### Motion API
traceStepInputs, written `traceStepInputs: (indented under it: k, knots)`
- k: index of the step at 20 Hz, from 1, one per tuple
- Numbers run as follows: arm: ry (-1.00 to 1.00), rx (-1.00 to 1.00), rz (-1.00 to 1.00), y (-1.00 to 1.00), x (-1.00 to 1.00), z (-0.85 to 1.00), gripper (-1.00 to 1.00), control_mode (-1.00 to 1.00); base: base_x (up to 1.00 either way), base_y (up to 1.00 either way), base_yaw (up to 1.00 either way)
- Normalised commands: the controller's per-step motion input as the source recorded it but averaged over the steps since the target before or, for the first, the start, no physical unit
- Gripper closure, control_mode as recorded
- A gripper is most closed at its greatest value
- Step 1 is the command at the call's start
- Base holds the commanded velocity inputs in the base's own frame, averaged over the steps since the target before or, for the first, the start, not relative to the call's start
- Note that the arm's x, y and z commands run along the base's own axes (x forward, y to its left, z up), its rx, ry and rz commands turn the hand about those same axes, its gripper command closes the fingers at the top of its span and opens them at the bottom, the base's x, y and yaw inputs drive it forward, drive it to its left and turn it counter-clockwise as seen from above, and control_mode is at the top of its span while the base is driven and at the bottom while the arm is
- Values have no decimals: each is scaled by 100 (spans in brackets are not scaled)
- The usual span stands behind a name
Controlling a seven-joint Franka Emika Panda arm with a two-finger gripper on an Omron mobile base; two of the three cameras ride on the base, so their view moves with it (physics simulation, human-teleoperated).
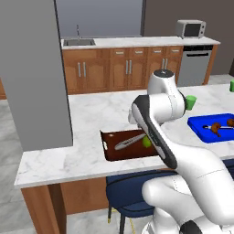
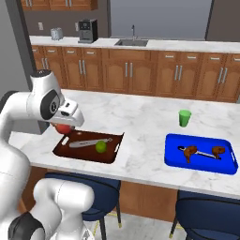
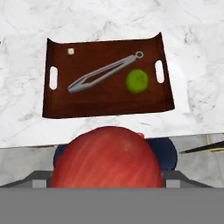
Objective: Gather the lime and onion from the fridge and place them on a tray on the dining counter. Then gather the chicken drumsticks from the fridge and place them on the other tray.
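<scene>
while the lime (image 3: pixel 137 81) already sits in the brown tray (image 3: pixel 105 106) at 3 o'clock of the tongs (image 3: pixel 103 72), the gripper (image 2: pixel 64 127) clenches the onion (image 3: pixel 106 156) above the tray's near edge (not yet placed). drumsticks (image 2: pixel 190 151) look done, on the blue tray (image 2: pixel 171 157).

Wooden cabinets (image 2: pixel 140 75) with a sink (image 2: pixel 131 42) are set along the back wall; blue stools (image 2: pixel 208 213) are tucked below.
</scene>
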Motion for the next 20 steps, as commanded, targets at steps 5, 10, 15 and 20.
traceStepInputs:
  k: [5,10,15,20]
  knots:
    - [1,0,0,12,56,-32,100,-100,0,0,0]
    - [6,0,0,11,49,-31,100,-100,0,0,0]
    - [7,0,0,10,44,-38,100,-100,0,0,0]
    - [5,0,0,8,44,-37,100,-100,0,0,0]
